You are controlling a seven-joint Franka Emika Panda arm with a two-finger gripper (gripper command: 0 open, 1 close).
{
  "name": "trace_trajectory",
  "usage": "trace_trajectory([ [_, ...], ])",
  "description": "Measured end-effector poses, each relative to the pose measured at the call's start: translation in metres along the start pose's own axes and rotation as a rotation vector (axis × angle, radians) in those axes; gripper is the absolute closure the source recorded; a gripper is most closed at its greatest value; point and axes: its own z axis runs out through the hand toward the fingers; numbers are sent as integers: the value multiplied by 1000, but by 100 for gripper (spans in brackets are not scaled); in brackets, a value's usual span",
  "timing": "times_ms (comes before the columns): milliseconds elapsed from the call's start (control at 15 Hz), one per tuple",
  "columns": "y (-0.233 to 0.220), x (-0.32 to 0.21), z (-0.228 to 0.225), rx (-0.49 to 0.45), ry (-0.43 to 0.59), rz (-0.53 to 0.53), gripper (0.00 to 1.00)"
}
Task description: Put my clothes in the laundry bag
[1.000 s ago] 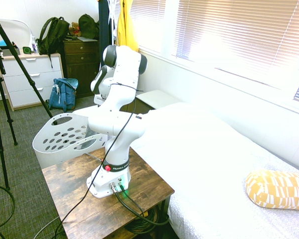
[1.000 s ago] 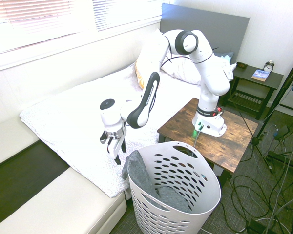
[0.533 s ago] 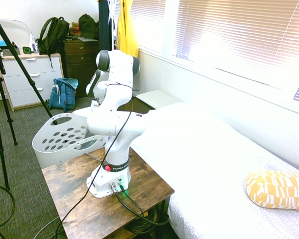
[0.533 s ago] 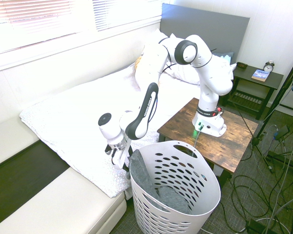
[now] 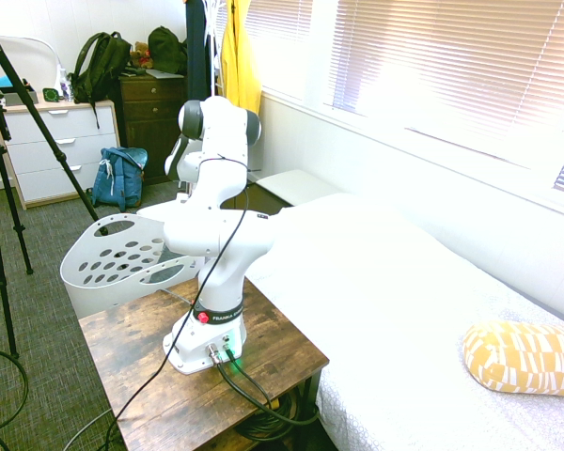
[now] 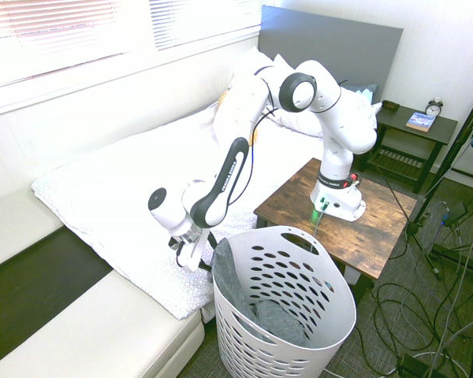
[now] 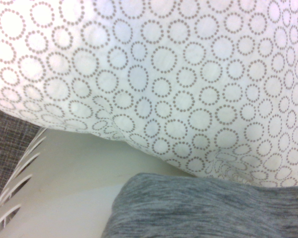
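Pincer fingers spread, gripping nothing, tilted steeply down just outside the laundry bag's rim at about 9 o'clock from the bag in the second exterior view. A second ago it hung higher and a bit further off over the bed; since then it has dropped and swung in, so it now sits right beside the grey fold at the rim.

Clothes: dark blue-grey bundle, mostly inside the bag. One part lies on the bottom, another climbs the inner wall and reaches the rim at 9 o'clock. The garment's flap outside the rim has been pushed in since a second ago; the bag has shifted slightly. The wrist view shows the grey fabric close up, white bag wall next to it and the dotted bed cover behind.

Meaning for the task: the drop itself looks done, since the garment is in the bag. The descent toward the flap reads, as a guess, like a move to tuck or push that edge in. Whether the fingers touch the fabric can't be told. From the first exterior view the arm hides the pincer; only the bag shows, beyond the wooden surface.
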Motion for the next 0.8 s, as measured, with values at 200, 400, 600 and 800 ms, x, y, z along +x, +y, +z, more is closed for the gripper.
trace_trajectory([
  [200,-1,3,-5,-4,-5,10,100],
  [400,-2,1,-6,-6,-9,10,100],
  [600,-2,-1,-6,-4,-10,11,100],
  [800,-2,3,-8,-2,-19,24,100],
])
